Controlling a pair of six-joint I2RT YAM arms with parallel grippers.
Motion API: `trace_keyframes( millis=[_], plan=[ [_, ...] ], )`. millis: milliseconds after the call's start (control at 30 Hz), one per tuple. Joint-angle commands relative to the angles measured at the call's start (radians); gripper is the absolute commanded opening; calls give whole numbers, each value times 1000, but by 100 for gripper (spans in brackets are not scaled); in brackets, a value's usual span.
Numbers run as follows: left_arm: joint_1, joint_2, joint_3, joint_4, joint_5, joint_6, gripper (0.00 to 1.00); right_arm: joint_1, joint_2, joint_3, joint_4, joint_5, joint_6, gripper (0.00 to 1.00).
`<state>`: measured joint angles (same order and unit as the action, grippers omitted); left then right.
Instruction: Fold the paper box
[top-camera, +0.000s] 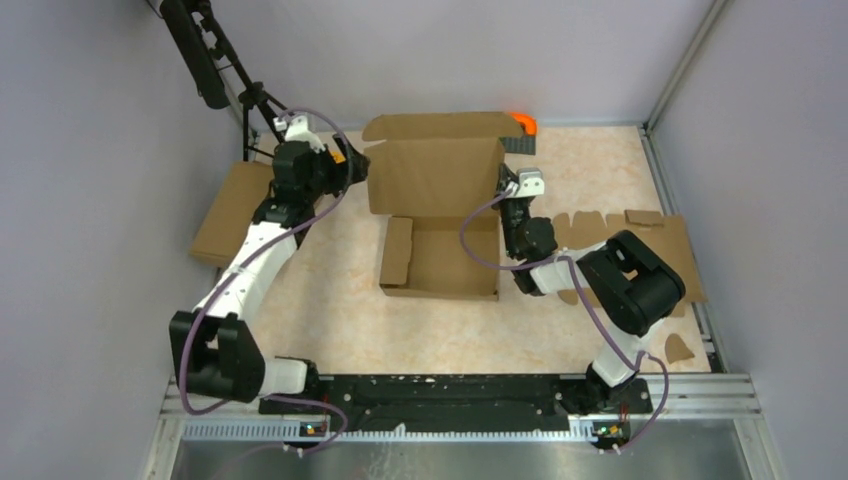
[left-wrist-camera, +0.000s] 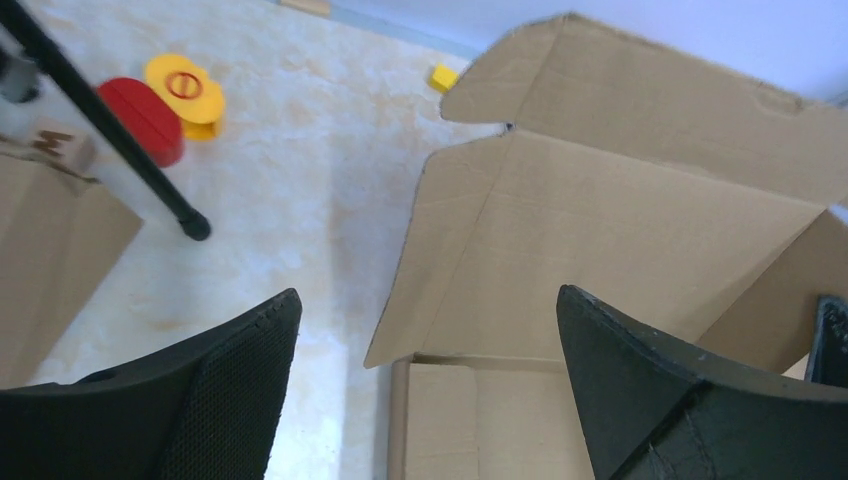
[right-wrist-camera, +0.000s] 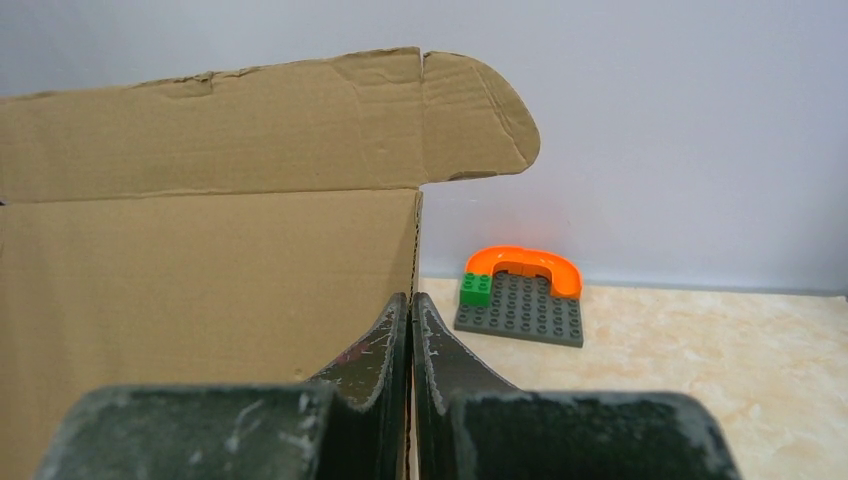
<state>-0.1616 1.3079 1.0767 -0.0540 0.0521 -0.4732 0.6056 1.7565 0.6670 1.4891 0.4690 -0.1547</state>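
Left claw (left-wrist-camera: 428, 300) wide beside paper box (top-camera: 435, 180), right claw (right-wrist-camera: 410, 305) closed at its lid edge, contact unclear

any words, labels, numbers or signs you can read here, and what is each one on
"M", or a dark mark like it, on a small tan block at the left edge of the left wrist view; too blurred to be sure.
"O", or just a red ring, on the yellow piece; it may not be a letter.
No print shows on the paper box.
Nothing else is readable.
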Motion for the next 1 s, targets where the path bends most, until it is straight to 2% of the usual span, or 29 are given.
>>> trace_keyframes(
  millis=[0,133,267,367,433,500,567,600,733,800,833,900,933,967],
  plan=[
    [4,102,81,5,170,33,95,-3,0,-10,119,-44,-5,0],
    [20,198,171,-29,278,67,90,-3,-1,-10,115,-51,-5,0],
    [34,260,229,-64,228,94,88,-2,-2,-9,111,-62,-6,0],
    [54,277,226,-32,202,100,91,-3,-5,-8,103,-68,-5,0],
    [70,299,232,-4,245,110,91,-4,-6,-9,101,-74,-4,0],
    [80,333,256,1,306,114,86,-3,-5,-4,94,-77,0,0],
    [85,373,304,-26,362,122,69,-3,-3,-2,88,-81,4,0],
    [87,391,324,-40,389,125,63,-3,-2,1,83,-82,5,0],
    [87,413,327,10,456,91,58,-3,-3,6,73,-91,10,0],
    [88,420,327,25,467,76,50,-3,-8,10,55,-95,13,0],
    [88,422,326,33,480,71,40,-3,-10,13,42,-96,15,0],
    [86,417,316,46,498,59,11,-2,-17,23,6,-82,26,0],
    [85,409,306,71,498,54,0,-3,-20,28,-7,-76,34,0],
    [85,396,291,87,488,51,0,-3,-23,31,-15,-74,40,0]
  ],
)
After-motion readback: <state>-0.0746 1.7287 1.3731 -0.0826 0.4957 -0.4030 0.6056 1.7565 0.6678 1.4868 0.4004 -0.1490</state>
